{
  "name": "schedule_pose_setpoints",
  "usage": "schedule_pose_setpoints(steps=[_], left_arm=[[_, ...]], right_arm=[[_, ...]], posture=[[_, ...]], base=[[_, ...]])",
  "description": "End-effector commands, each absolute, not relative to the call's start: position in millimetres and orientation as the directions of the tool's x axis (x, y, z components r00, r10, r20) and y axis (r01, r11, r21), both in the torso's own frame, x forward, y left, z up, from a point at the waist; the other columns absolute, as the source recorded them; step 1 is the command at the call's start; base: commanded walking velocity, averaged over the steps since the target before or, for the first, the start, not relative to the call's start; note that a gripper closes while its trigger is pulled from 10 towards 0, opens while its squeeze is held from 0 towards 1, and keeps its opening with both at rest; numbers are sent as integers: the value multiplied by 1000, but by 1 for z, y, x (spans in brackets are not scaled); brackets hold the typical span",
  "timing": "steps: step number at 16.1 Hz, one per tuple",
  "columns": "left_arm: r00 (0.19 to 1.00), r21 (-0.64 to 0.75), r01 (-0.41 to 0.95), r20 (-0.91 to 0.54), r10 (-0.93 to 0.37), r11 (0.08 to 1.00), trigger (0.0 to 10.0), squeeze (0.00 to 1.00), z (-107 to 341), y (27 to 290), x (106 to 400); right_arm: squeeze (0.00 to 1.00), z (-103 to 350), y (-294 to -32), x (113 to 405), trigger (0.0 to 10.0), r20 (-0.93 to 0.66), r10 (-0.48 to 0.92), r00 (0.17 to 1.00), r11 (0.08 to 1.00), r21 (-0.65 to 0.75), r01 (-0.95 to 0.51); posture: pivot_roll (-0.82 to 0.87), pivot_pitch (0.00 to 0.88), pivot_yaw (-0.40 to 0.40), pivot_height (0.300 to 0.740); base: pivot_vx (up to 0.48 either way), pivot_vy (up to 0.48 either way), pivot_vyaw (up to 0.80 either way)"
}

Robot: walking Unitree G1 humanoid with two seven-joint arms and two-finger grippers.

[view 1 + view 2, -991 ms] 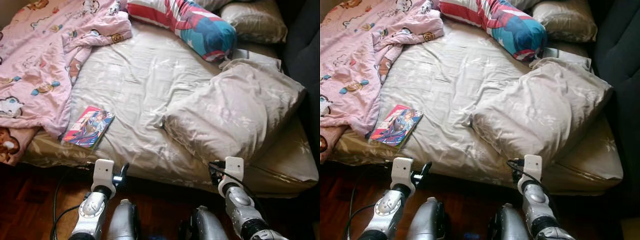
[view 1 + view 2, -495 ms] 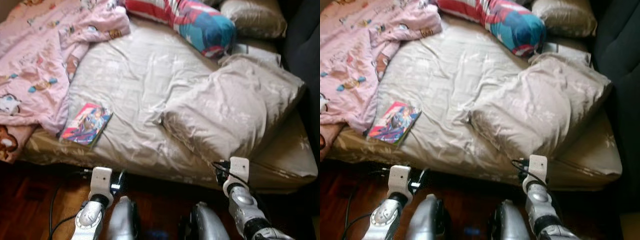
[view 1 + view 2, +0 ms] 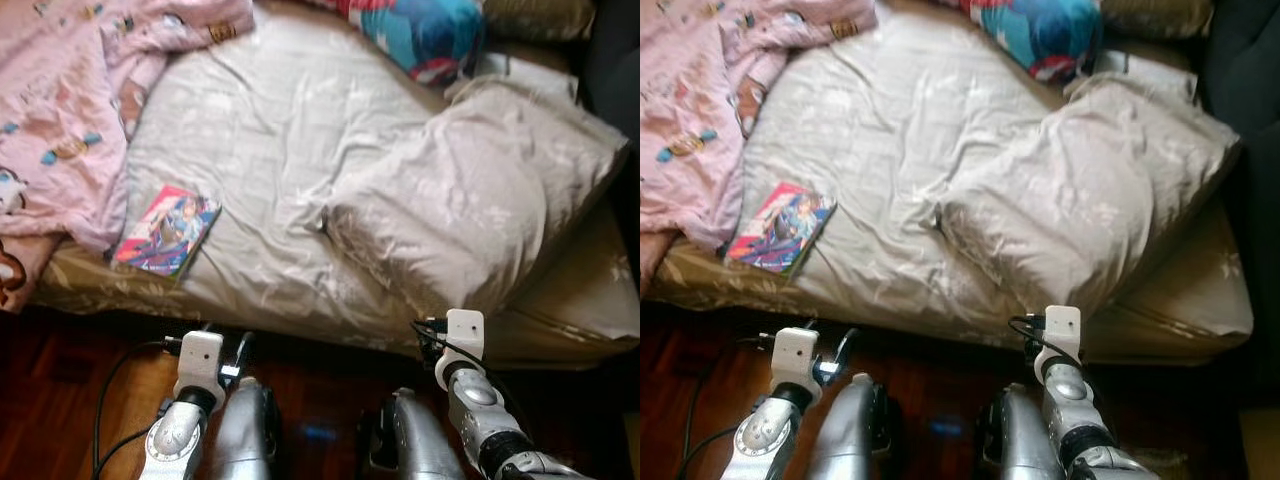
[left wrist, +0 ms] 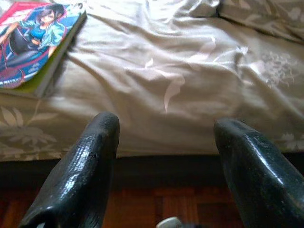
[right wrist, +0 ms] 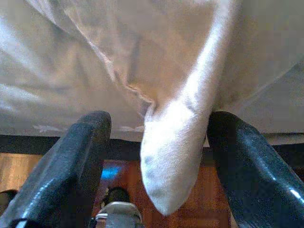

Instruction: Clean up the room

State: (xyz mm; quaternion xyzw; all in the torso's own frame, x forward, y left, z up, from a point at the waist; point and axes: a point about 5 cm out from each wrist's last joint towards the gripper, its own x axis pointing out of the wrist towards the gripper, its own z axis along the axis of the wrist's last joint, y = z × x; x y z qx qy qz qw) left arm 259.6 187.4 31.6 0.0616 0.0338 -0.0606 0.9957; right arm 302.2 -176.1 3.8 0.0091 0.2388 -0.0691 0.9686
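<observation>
While robot stands at bed's long side over dark wood floor (image 3: 60,370), both arms low. Left claw (image 4: 164,156) spread wide, empty, facing mattress edge; comic book (image 3: 166,229) flat on sheet near pink blanket (image 3: 60,110). Right claw (image 5: 156,156) spread wide, grey pillow (image 3: 470,210) corner hanging between fingers, ungripped. Colourful bolster (image 3: 425,30) at far side.
</observation>
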Motion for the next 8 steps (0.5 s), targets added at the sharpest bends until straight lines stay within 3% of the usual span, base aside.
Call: schedule_pose_setpoints(steps=[1,8], left_arm=[[986,112,138,-105,-127,984,10000,0,27,186,251],[984,145,141,89,-154,979,10000,0,84,179,282]], right_arm=[[0,-2,-181,295,10000,-470,-159,868,984,-9,175],[0,5,-186,300,10000,-427,-177,887,980,5,198]], posture=[[120,415,-2,644],[136,450,3,644]], base=[[0,0,0],[0,0,0]])
